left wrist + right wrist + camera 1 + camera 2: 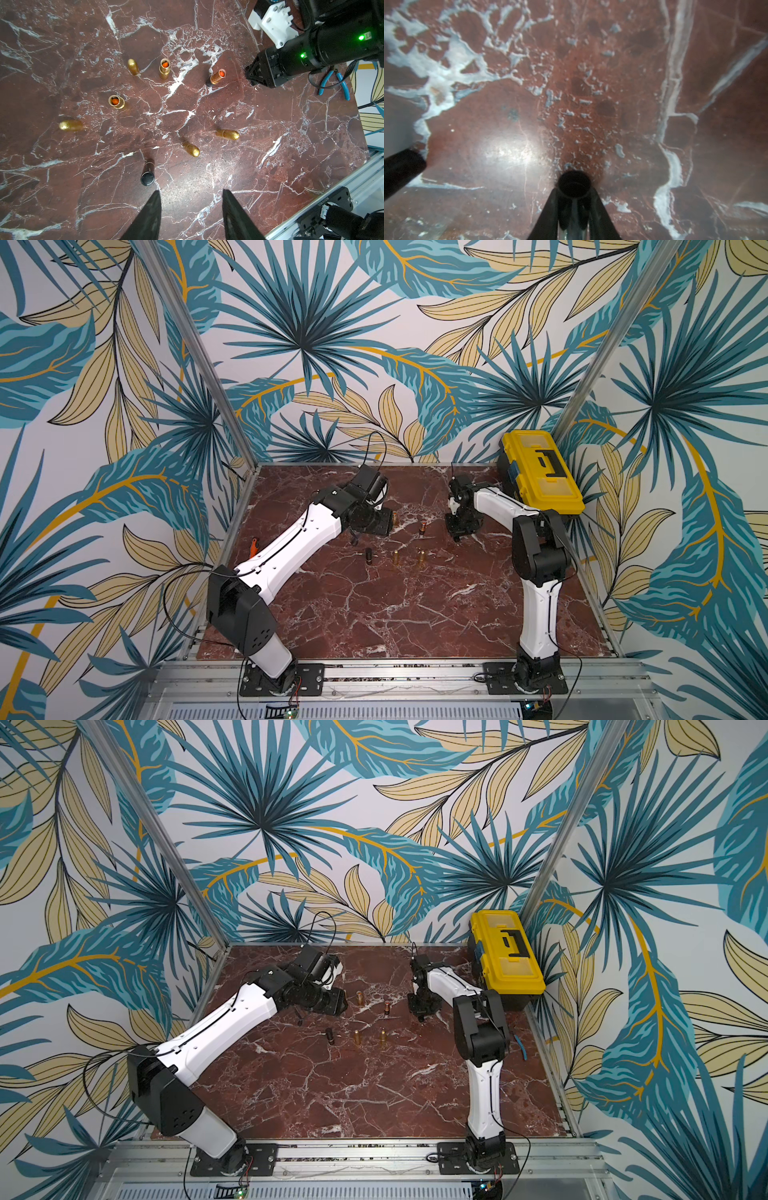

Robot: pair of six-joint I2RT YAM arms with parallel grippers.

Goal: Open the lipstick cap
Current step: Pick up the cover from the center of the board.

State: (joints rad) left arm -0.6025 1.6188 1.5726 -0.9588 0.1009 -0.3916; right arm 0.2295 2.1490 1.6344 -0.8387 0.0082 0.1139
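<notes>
My right gripper [574,188] is shut on a black lipstick cap [574,179], whose hollow open end faces away from the marble table; in a top view this gripper [459,536] hangs just above the table's back right. Close beside it stands an uncapped lipstick [217,78] with a black base, gold collar and orange tip. My left gripper [190,191] is open and holds nothing, high over the table. A closed black lipstick [148,172] stands nearest its fingers.
Two more uncapped gold lipsticks [165,68] [116,101] and several gold caps, one of them [227,134], dot the table's middle. A yellow toolbox [540,468] sits at the back right corner. Blue pliers [336,83] lie near the right edge.
</notes>
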